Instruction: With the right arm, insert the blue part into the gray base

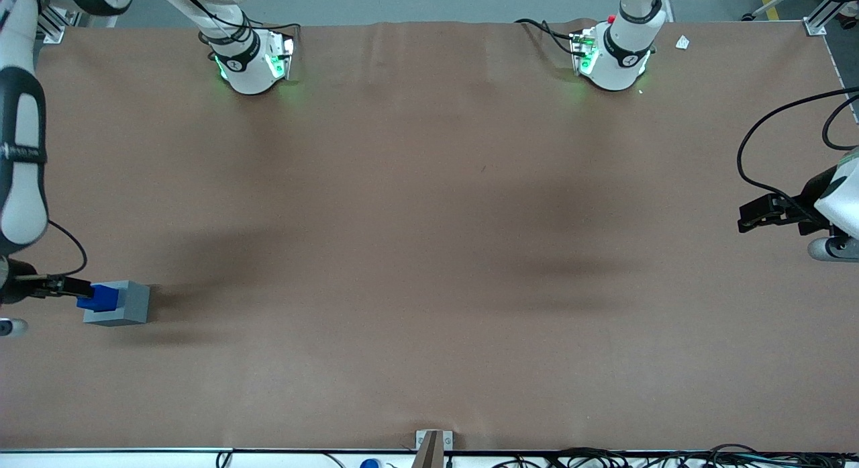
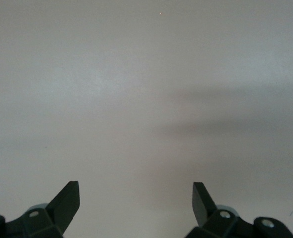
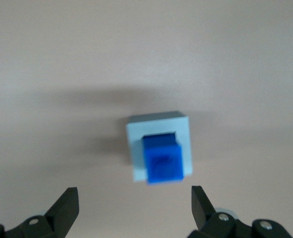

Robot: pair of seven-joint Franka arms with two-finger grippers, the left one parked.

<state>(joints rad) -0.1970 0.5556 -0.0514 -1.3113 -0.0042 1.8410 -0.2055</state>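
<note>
The blue part (image 1: pixel 100 298) sits in the recess of the gray base (image 1: pixel 131 303), standing up out of its top. Both are on the brown table at the working arm's end. My right gripper (image 1: pixel 79 291) hangs above them, its black fingers at the blue part's edge in the front view. In the right wrist view the blue part (image 3: pixel 162 161) stands in the gray base (image 3: pixel 159 124), and the gripper (image 3: pixel 134 201) is open and empty, apart from both blocks, with one finger (image 3: pixel 67 203) on each side.
Two white arm bases (image 1: pixel 251 58) (image 1: pixel 614 55) stand at the table's back edge. A metal bracket (image 1: pixel 429 442) sits at the front edge, with cables along it. The left wrist view shows only bare table (image 2: pixel 146 99).
</note>
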